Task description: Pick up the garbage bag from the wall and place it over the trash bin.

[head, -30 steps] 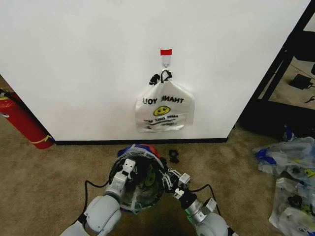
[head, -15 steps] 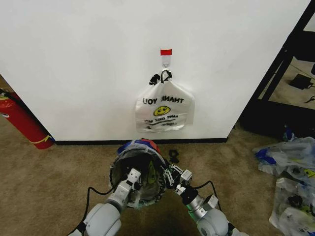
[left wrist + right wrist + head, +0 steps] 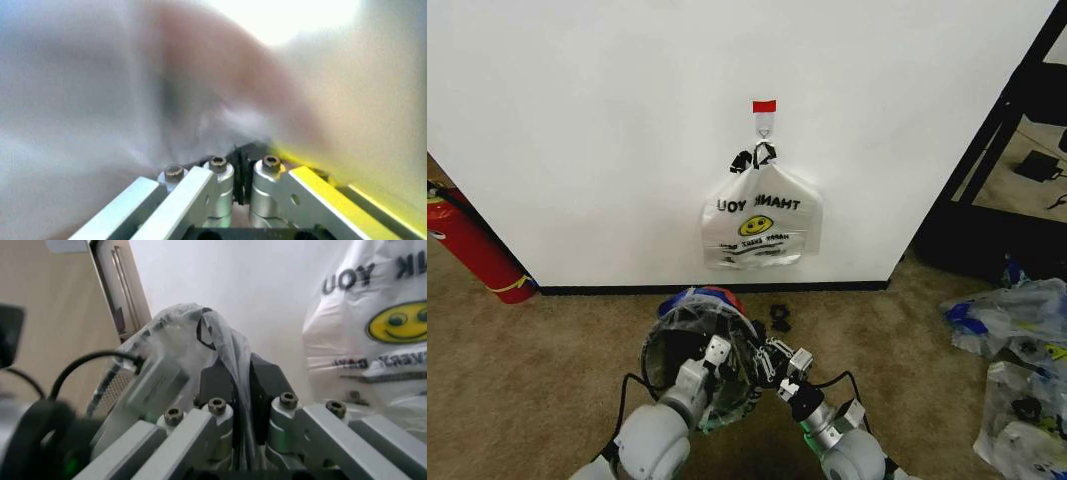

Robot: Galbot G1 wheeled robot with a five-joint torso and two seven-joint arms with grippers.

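Jaws of the right gripper pinch the garbage bag (image 3: 689, 312) film over the trash bin (image 3: 667, 350).

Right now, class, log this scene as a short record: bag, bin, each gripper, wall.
garbage bag: see-through, draped over the bin's mouth
trash bin: black mesh, on carpet below the wall
left gripper: shut and empty, inside the bag in the bin's mouth
right gripper: shut on a fold of the bag
wall: white; THANK YOU bag hangs from its hook
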